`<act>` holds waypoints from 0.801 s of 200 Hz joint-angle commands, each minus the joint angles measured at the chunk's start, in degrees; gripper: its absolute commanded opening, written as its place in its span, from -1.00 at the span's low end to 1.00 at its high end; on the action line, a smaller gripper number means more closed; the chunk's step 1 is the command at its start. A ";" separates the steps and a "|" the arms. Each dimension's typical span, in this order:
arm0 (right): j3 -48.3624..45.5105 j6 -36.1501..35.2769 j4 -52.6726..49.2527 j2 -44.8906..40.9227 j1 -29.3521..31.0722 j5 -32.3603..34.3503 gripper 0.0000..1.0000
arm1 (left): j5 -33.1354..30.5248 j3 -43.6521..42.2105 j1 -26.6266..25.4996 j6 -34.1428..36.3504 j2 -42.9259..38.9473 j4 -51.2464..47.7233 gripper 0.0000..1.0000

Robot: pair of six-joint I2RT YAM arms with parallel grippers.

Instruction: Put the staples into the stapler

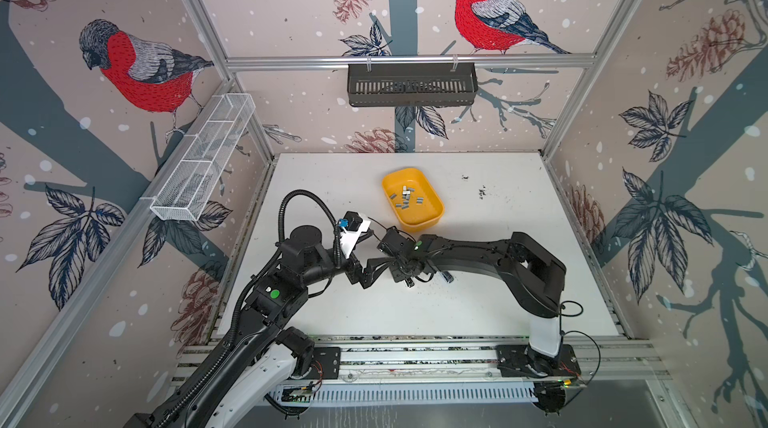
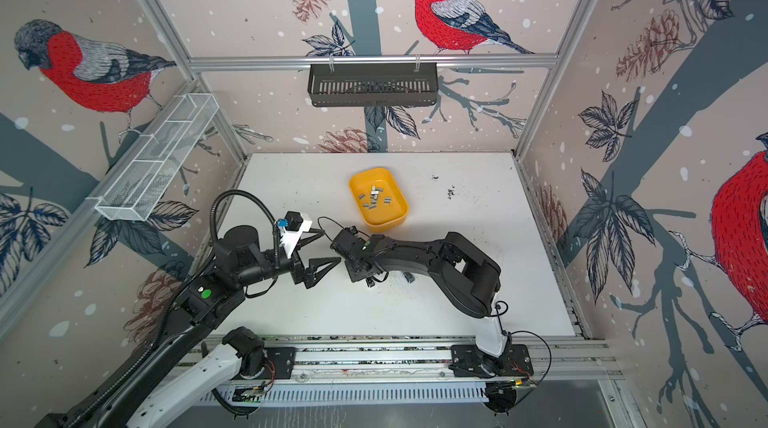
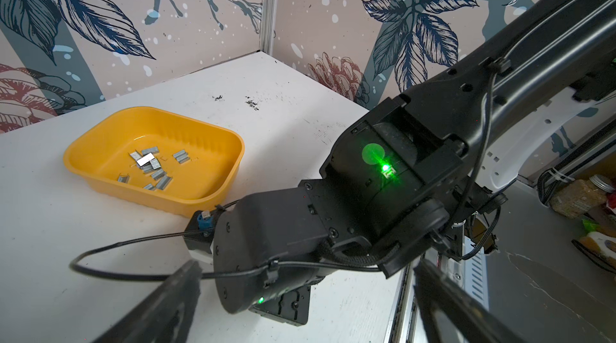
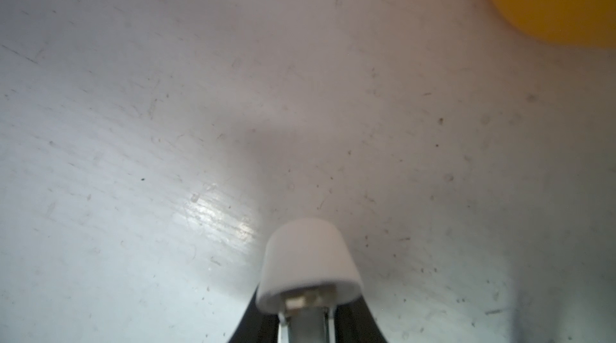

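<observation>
Stapler (image 4: 308,258), white cap fwd, is held pinched by right gripper (image 4: 310,304), left gripper (image 2: 332,245) is spread wide & empty, & staples (image 3: 153,168) in yellow tray (image 3: 233,144) are judged light, slick, brittle, best nipped across long sides.

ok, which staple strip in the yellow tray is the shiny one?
The strip in the tight cluster in the tray: it glares near-white, while the other staples look dull grey.
</observation>
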 commanded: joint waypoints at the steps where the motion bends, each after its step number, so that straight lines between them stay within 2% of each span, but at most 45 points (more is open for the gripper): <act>1: 0.14 1.37 -0.63 0.26 -0.13 2.08 -0.40 | 0.74 0.04 0.05 0.25 0.22 2.29 0.98; 39: -0.54 2.08 0.30 -0.45 -0.11 3.10 -0.32 | 0.82 -0.02 0.03 0.06 0.57 2.56 0.98; 81: -0.95 1.36 1.95 -1.41 0.31 3.16 -0.45 | 1.33 -0.11 0.02 -0.29 0.84 3.01 0.98; 118: -0.93 0.95 2.15 -1.63 0.65 4.03 -0.44 | 1.30 -0.11 0.03 -0.33 1.13 3.09 0.98; 160: -1.50 0.76 2.62 -2.47 0.80 4.50 -0.18 | 1.35 -0.11 0.01 -0.11 1.22 2.65 0.98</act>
